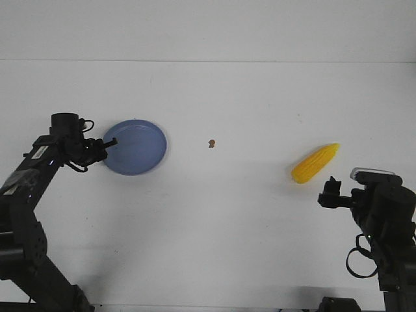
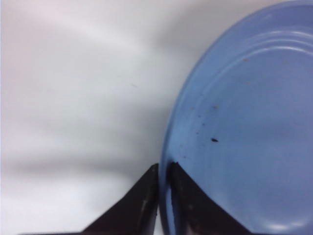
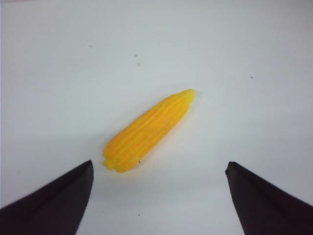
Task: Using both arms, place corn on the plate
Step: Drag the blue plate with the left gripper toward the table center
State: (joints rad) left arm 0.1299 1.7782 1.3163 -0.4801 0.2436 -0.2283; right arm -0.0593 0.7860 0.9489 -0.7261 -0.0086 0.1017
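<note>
Plate [image 1: 136, 148] sits on the left side of the white table [image 1: 227, 214], and our left gripper [image 1: 112, 142] is pinched tight on its rim w/ the two fingers [image 2: 142, 208] squeezed around the blue edge, so we think that arm's job is to hold or slide the plate. A tiny brown speck [image 1: 211, 143] lies near the middle, between plate & corn. Corn [image 1: 316, 163] lies flat on the right side, well apart from the plate, fat end toward us and pointy tip away to the right. Our right gripper [image 1: 331, 192] hovers near the fat end, not touching, and its fingers [image 3: 58, 200] are spread wide, w/ nothing in them. To do this step well, we'd say go down slow, line the fingers up across the fat middle of the corn, not the skinny tip, then squeeze soft so it won't roll or pop out.
</note>
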